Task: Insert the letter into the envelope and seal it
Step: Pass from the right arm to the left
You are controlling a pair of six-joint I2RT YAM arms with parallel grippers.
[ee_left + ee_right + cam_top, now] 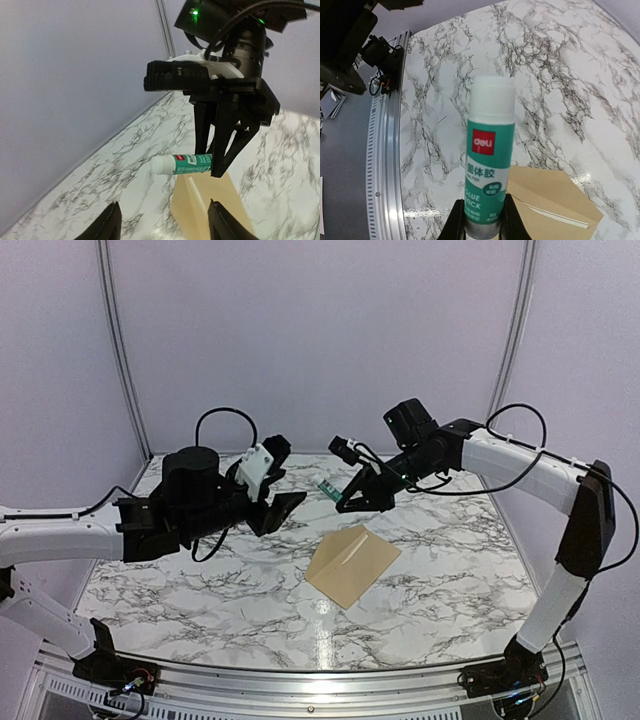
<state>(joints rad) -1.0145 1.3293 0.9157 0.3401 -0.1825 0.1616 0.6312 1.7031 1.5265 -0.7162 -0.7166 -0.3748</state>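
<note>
The tan envelope [352, 565] lies flat on the marble table, right of centre, also seen below in the left wrist view [210, 205] and the right wrist view [555, 200]. A thin pale strip runs along its flap fold; I cannot tell whether that is the letter, which otherwise stays hidden. My right gripper [345, 498] hangs above the table behind the envelope, shut on the base of a green-and-white glue stick [490, 165] whose white cap points away toward the left arm [182, 164]. My left gripper [288, 472] hovers left of it, open and empty, facing the stick.
An aluminium rail [320, 665] borders the table's near edge, with both arm bases bolted there. Pale booth walls close the back and sides. Black cables loop above each wrist.
</note>
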